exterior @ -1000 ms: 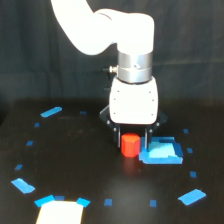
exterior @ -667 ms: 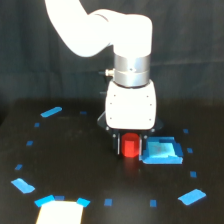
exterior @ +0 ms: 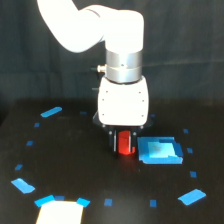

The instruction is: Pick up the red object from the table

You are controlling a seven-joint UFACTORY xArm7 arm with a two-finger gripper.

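Observation:
The red object (exterior: 125,143) is a small stubby red cylinder standing on the black table (exterior: 70,165), just left of a flat light-blue block (exterior: 159,151). My gripper (exterior: 124,141) has come straight down over it. Its dark fingers (exterior: 114,140) stand on either side of the cylinder, closed in on it. The cylinder's top shows below the white wrist housing. The fingers blend into the dark table, so I cannot tell whether the pads touch the cylinder's sides.
Blue tape strips lie at the back left (exterior: 51,111), front left (exterior: 22,185) and front right (exterior: 192,196), with small blue marks dotted in a ring. A pale rectangle (exterior: 59,212) sits at the front edge.
The arm has risen a little and shifted slightly to the exterior view's left, bringing the fingers in around the red object. The cylinder has shifted slightly left with the gripper; the blue block has stayed in place.

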